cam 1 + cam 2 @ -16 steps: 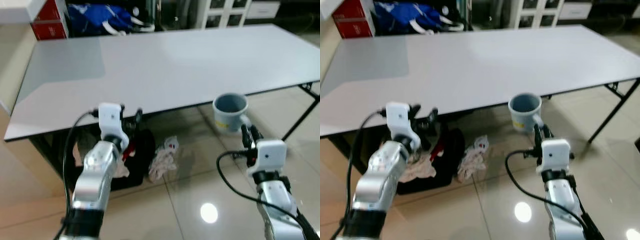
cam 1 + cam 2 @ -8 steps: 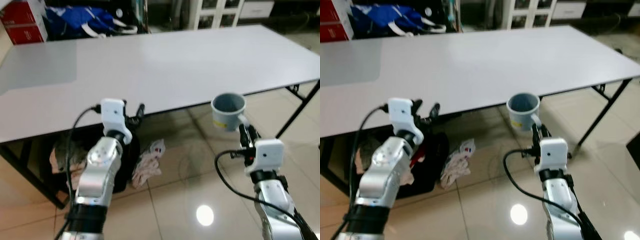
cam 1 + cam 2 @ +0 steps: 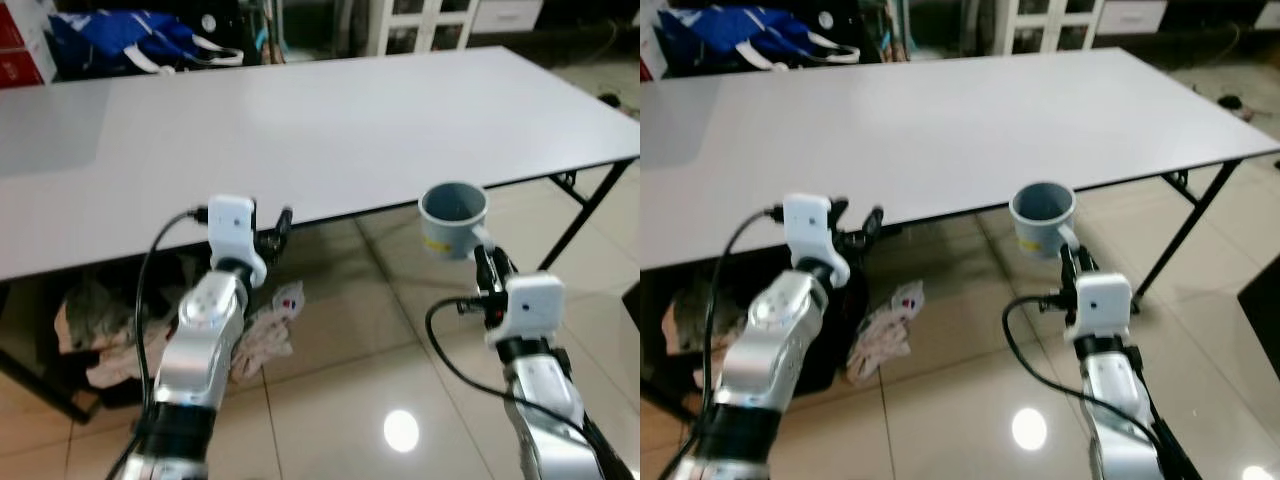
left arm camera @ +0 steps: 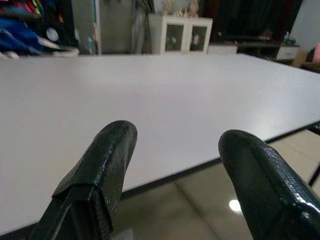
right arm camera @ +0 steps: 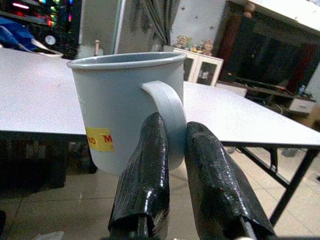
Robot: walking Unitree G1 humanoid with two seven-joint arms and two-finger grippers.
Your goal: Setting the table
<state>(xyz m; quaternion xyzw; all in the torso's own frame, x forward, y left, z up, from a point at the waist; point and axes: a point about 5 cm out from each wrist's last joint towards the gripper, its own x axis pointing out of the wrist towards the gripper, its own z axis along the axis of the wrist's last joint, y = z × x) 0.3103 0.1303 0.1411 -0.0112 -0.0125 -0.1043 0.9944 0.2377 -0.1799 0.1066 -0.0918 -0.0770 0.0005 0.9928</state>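
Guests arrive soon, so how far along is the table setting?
Barely begun: nothing is laid on the white table yet. In hand: the right hand grips the grey mug by its handle, held just off the table's near edge. The left hand is open. Left: placing the mug and everything else.

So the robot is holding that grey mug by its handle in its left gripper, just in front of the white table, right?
Not quite: the right gripper holds the grey mug by its handle, as the right wrist view shows. The left gripper is open, and the mug is indeed just in front of the white table.
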